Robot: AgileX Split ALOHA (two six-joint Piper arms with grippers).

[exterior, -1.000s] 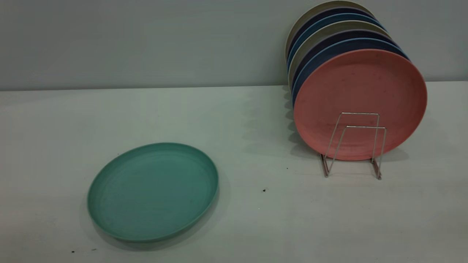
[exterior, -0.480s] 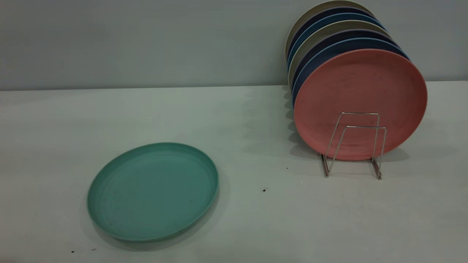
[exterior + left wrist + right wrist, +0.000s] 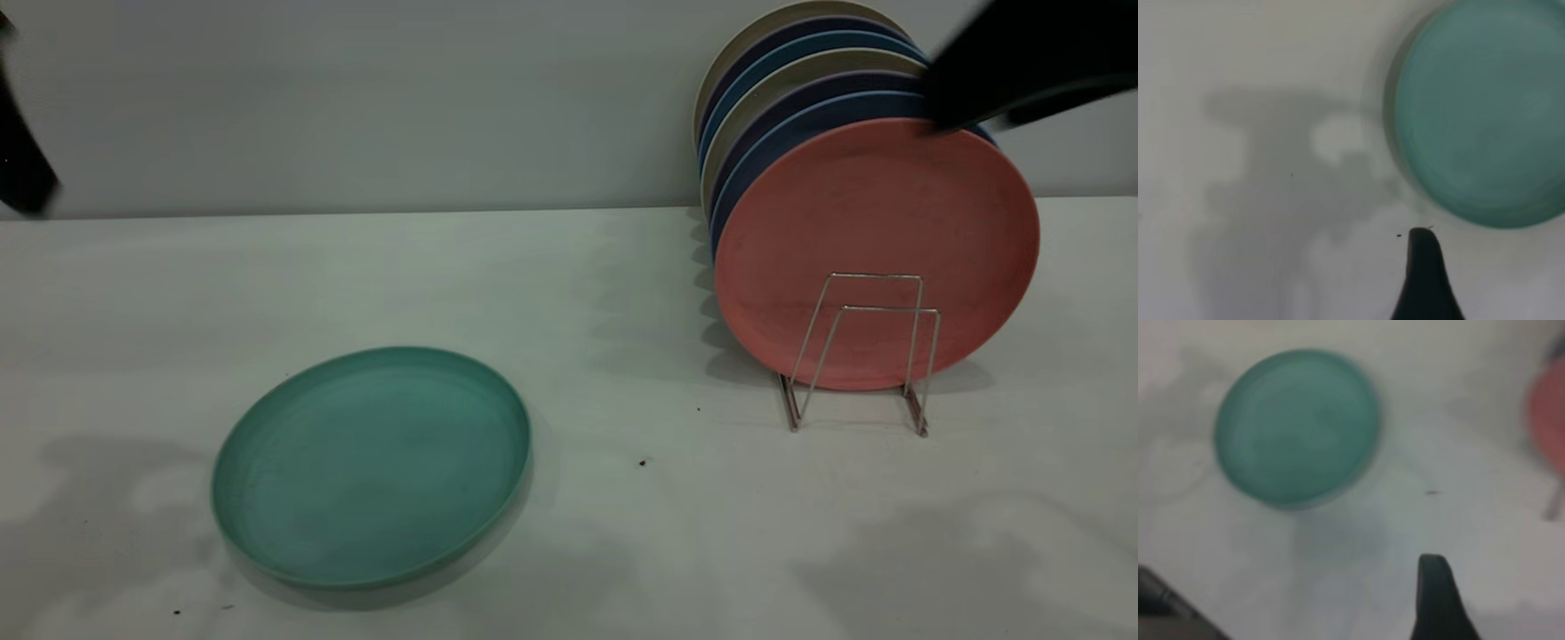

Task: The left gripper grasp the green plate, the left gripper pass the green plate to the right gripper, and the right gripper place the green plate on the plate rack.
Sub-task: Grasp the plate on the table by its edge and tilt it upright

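The green plate (image 3: 372,467) lies flat on the white table at the front left. It also shows in the left wrist view (image 3: 1485,113) and the right wrist view (image 3: 1298,427). The plate rack (image 3: 867,356) stands at the right, its two front wire loops holding nothing between them. The left gripper (image 3: 1426,280) hangs above bare table beside the plate, touching nothing. Its arm shows as a blurred black shape at the exterior view's left edge (image 3: 22,169). The right gripper (image 3: 1438,600) is high above the table, well away from the plate. Its arm is a black blur at the top right (image 3: 1022,62).
A pink plate (image 3: 876,222) stands upright in the rack, with several blue, dark and beige plates (image 3: 800,80) behind it. A grey wall runs along the table's back edge. Small dark specks (image 3: 642,462) lie between the green plate and the rack.
Both arms have come into the exterior view, at the left edge and the top right. Their shadows now fall on the table front. The plates and the rack have not moved.
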